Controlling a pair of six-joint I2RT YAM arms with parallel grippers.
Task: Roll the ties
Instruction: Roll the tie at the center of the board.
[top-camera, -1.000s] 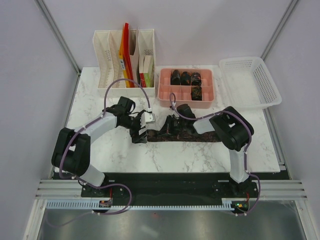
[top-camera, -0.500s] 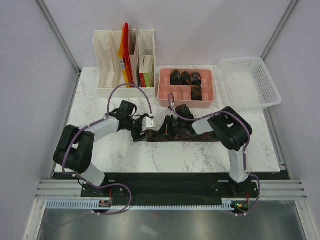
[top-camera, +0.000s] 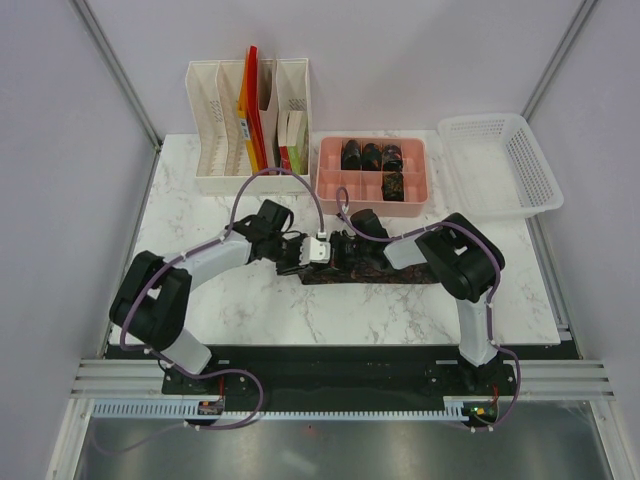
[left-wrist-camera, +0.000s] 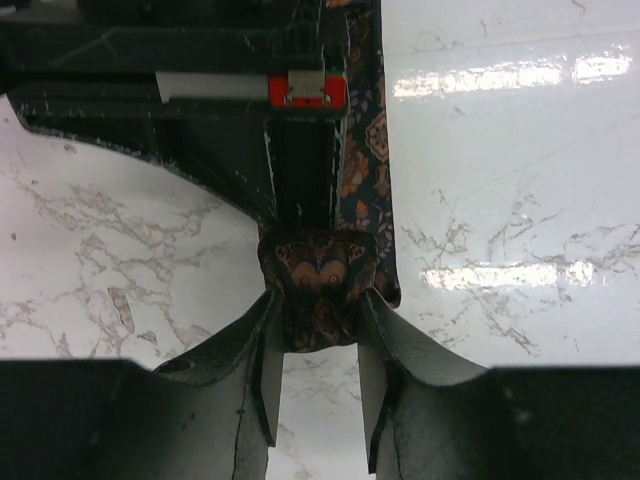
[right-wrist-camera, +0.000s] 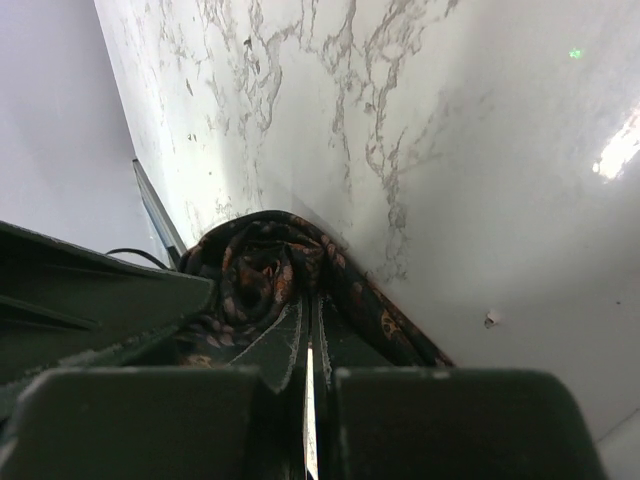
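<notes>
White, grey-veined tabletop (top-camera: 250, 305), seen from above. Far left: a white slotted file organizer (top-camera: 213, 135) stands upright and holds orange and red folders (top-camera: 252, 105) and a cream card (top-camera: 293, 125). Just beside it on the right: a pink compartmented tray (top-camera: 326, 180). Far right corner: a white perforated basket (top-camera: 540, 175), near the tray but apart from it. Near edge: a black base plate (top-camera: 330, 362) and aluminium rails (top-camera: 330, 385). Pale walls (top-camera: 60, 150) enclose the sides.
</notes>
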